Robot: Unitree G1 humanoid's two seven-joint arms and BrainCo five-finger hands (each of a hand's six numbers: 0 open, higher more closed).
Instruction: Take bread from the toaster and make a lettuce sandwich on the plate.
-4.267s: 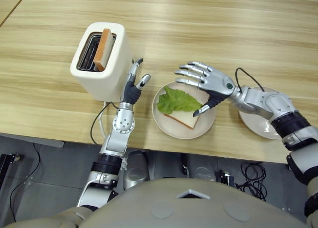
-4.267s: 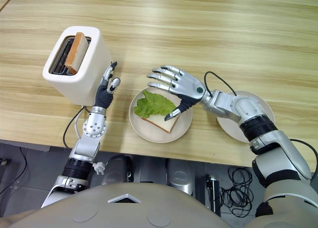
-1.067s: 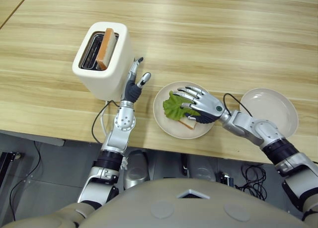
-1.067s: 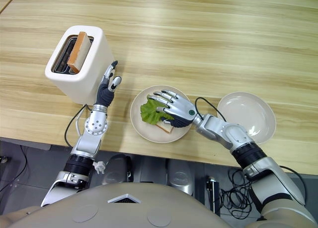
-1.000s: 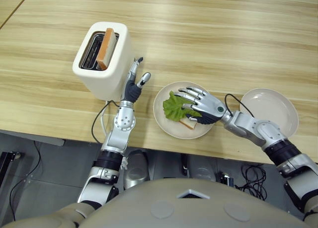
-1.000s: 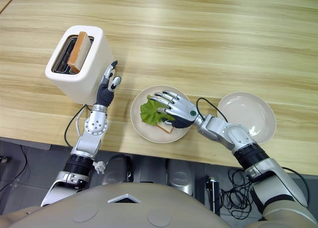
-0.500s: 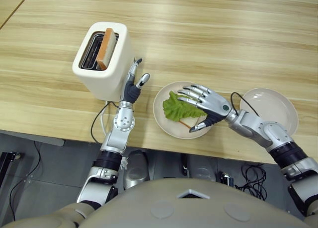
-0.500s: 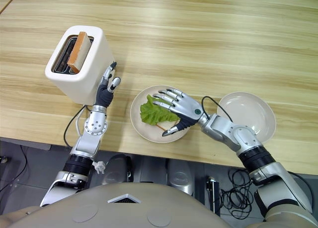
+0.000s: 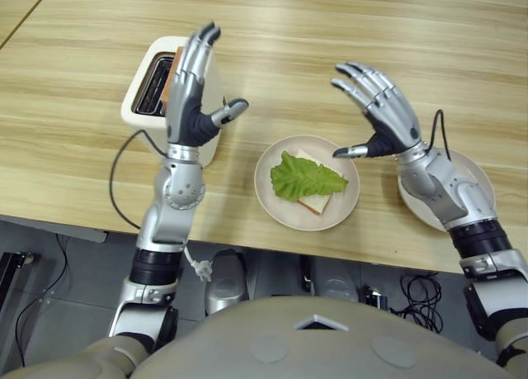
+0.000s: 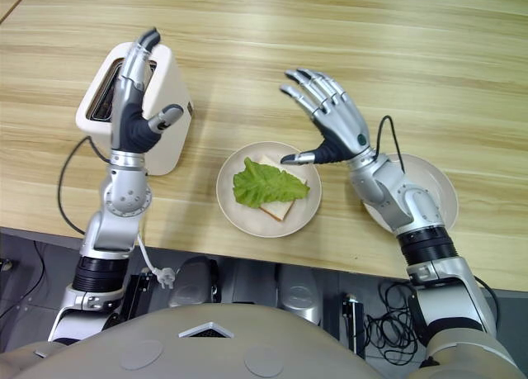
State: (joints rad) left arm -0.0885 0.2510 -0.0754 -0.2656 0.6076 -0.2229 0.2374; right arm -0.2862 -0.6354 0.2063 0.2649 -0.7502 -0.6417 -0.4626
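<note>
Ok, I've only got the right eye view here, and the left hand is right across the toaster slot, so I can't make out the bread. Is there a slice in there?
Observer: Yes. In the left eye view a brown strip of the bread slice shows in the slot of the toaster, just left of the left hand.
Operator: And is that hand touching the toaster?
Observer: Probably not. In the left eye view one of its fingers juts out past the toaster's right edge over the bare table, while in your view it overlaps the toaster wall. That suggests the hand is raised in front of the toaster.
</note>
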